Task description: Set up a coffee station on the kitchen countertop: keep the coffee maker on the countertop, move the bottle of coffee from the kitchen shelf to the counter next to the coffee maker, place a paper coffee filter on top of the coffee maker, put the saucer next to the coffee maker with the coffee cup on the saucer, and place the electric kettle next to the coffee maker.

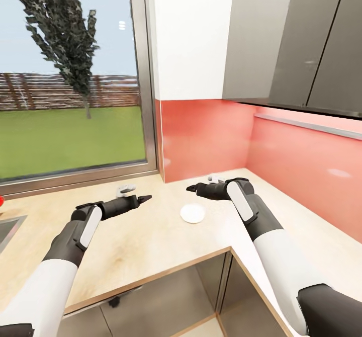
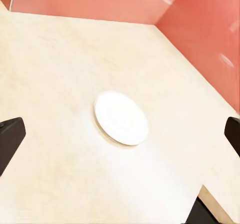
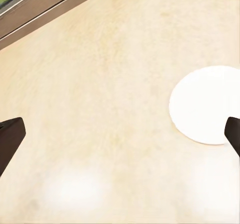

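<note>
A small round white saucer (image 1: 192,213) lies flat on the light beige kitchen countertop (image 1: 151,241), near the inner corner. My left gripper (image 1: 146,197) hovers just to its left, open and empty. The right gripper (image 1: 190,188) hangs just behind the saucer, also open and empty. In the left wrist view the saucer (image 2: 121,118) sits between the widely spread fingertips (image 2: 10,139). In the right wrist view the saucer (image 3: 207,105) lies close to one fingertip (image 3: 234,134), while the gripper (image 3: 122,136) is over bare counter.
A red backsplash (image 1: 211,136) wraps the corner, with grey upper cabinets (image 1: 301,40) above and a thin grey ledge (image 1: 306,124) on the right wall. A large window (image 1: 70,75) is at the left. A sink edge (image 1: 6,229) shows at far left. The counter's wooden front edge (image 1: 166,271) runs below.
</note>
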